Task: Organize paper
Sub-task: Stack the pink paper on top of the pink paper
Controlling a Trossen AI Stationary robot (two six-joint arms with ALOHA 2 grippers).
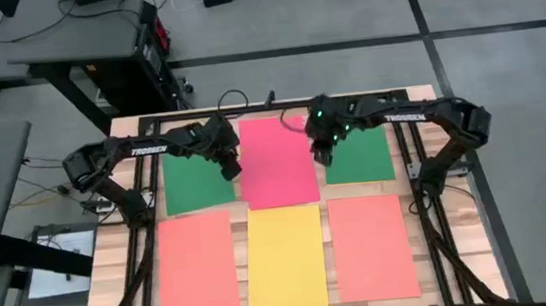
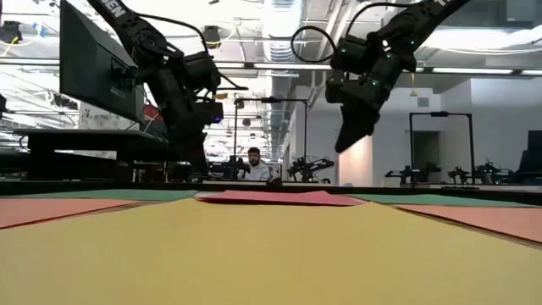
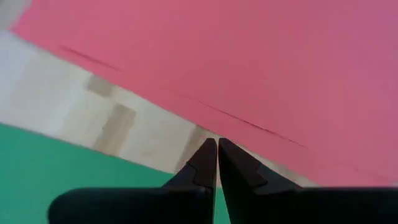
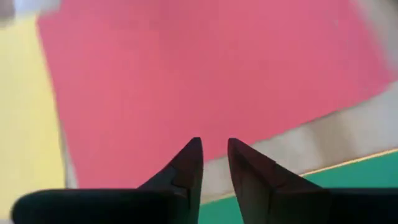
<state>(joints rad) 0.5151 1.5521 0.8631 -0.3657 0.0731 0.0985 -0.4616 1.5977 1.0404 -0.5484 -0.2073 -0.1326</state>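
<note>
Six sheets of paper lie flat on the wooden table. At the back are a green sheet (image 1: 193, 179), a pink-red one (image 1: 276, 158) and another green one (image 1: 362, 156). At the front are an orange sheet (image 1: 197, 266), a yellow one (image 1: 285, 257) and an orange one (image 1: 373, 247). A thin line crosses the pink-red paper (image 3: 261, 68) like the edge of a second layer. My left gripper (image 3: 217, 143) is shut, low at the pink-red sheet's left edge. My right gripper (image 4: 214, 143) hangs above that sheet's right edge, raised (image 2: 345, 144), fingers a little apart and empty. My left gripper comes slanting down from the table's left. Its shut fingertips (image 3: 208, 152) stand at the pink-red sheet's left edge (image 3: 242, 140), over the bare wood strip beside the green sheet. I cannot tell whether they touch the paper or the table.
Black frame rails (image 1: 426, 173) run along the table's left and right sides, and the arm bases stand there. Narrow strips of bare wood (image 3: 124, 124) separate the sheets. Beyond the far edge a person (image 2: 252, 165) sits in the room, with a monitor (image 2: 97, 72) at the left.
</note>
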